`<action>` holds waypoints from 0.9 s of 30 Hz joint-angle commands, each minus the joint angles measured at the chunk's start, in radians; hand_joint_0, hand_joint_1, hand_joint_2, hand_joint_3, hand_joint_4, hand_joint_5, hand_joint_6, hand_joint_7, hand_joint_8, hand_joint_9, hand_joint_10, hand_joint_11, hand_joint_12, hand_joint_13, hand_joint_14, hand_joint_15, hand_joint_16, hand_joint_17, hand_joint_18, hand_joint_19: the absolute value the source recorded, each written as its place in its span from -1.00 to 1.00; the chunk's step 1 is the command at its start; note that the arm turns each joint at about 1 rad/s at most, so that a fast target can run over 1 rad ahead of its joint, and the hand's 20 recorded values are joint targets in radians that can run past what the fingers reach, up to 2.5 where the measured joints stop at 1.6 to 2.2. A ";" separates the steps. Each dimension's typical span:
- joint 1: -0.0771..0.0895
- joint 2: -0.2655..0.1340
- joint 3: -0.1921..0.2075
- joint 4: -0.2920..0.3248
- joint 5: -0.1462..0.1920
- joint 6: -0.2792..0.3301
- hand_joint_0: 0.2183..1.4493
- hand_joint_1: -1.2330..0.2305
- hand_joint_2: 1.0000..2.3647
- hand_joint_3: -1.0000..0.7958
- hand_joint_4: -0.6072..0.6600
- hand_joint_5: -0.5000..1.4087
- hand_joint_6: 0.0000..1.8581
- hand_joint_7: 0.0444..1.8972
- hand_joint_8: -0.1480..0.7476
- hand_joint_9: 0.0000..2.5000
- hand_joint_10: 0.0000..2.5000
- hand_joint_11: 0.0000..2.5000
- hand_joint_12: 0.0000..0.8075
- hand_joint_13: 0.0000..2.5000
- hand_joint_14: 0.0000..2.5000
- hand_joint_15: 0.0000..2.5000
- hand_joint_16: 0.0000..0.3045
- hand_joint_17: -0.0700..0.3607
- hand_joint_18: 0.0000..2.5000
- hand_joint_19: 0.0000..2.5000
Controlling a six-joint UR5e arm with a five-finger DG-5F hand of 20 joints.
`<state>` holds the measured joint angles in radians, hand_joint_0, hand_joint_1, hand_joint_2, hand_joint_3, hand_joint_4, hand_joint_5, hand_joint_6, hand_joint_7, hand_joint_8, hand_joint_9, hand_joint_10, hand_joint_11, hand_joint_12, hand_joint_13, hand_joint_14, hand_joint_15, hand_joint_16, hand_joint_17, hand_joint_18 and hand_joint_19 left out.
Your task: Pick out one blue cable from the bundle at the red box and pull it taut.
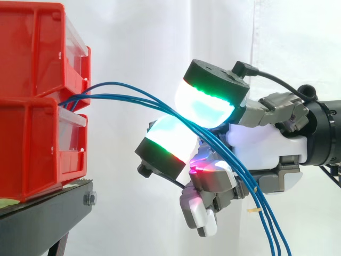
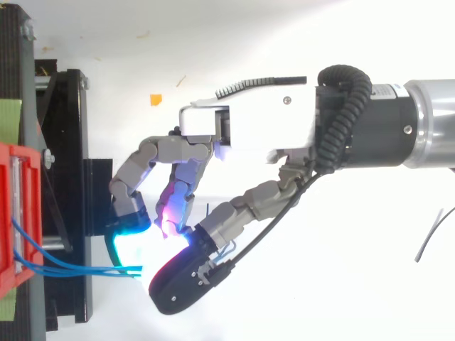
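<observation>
Blue cables [image 1: 160, 104] issue from the gap between two stacked red bins [image 1: 32, 149] on the black bench [image 1: 42, 218], run level to the right as a loose fan, and pass through the hand [image 1: 261, 144] before hanging down past its palm toward the lower edge of the side view. The fingers [image 1: 208, 101] are curled round the strands: one glowing pad lies on top of them and a second pad sits just beneath, so the bundle is caught between the two. Several strands, not one, cross this closure, and no single cable can be told apart as separated from the others. The top view shows the same cables [image 2: 71, 268] reaching from the bins to the meeting pads, with the hand [image 2: 249, 121] near the bench edge. Judged from this, the reach and the closure on the bundle are done; isolating one cable remains, as does the pull, since the span from the bins bows gently and the far ends dangle slack.
</observation>
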<state>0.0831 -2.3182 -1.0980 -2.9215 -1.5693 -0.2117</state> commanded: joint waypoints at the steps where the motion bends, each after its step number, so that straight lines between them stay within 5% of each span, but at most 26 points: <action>1: 0.001 0.000 0.000 -0.004 0.000 0.000 -0.26 -0.40 -1.00 -0.44 -0.13 -0.62 0.03 -0.07 -0.05 -0.04 -0.97 -0.27 -0.19 -0.26 -0.98 -0.55 -0.70 -0.20 -0.41 -0.45; 15: 0.000 -0.001 0.001 -0.002 0.000 0.000 -0.63 -0.11 -1.00 -0.44 0.04 -0.60 -0.04 -0.20 0.05 0.00 -0.98 -0.31 -0.04 -0.22 -0.98 -0.55 -0.62 -0.08 -0.36 -0.46; 22: 0.000 0.000 0.001 -0.004 0.000 0.000 -0.35 -0.41 -1.00 -0.43 -0.03 -0.61 -0.04 -0.09 -0.04 -0.02 -0.97 -0.27 -0.16 -0.25 -0.98 -0.53 -0.69 -0.18 -0.43 -0.42; 27: 0.000 -0.001 0.000 -0.001 0.000 -0.002 -0.29 -0.47 -0.97 -0.18 -0.15 -0.62 0.00 -0.01 -0.05 -0.04 -0.97 -0.29 -0.17 -0.25 -0.98 -0.53 -0.69 -0.19 -0.43 -0.42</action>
<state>0.0830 -2.3185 -1.0977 -2.9238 -1.5692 -0.2122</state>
